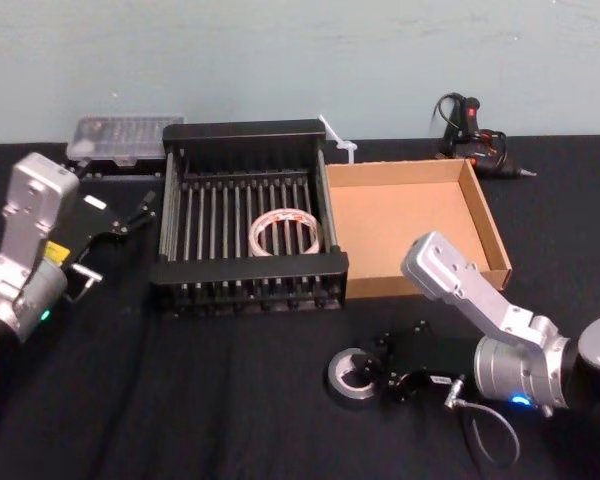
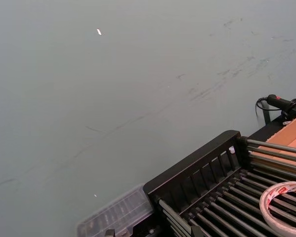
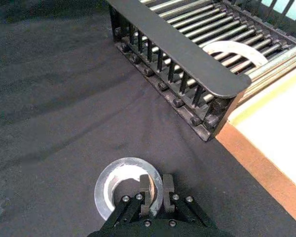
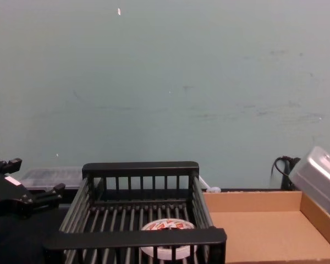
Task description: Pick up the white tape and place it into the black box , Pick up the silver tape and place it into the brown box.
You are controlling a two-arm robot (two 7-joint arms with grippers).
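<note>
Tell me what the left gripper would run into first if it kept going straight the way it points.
The left gripper, open beside the black box, points past the box's side. Going straight, it would probably meet the clear plastic case or the room wall first; its height against the case is hard to judge.

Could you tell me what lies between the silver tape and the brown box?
Only bare black tablecloth separates the silver tape from the brown box, in the head view.

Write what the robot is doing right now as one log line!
white tape: in black box | right gripper: shut on silver tape, on table | left gripper: open, beside box | brown box: empty
</note>
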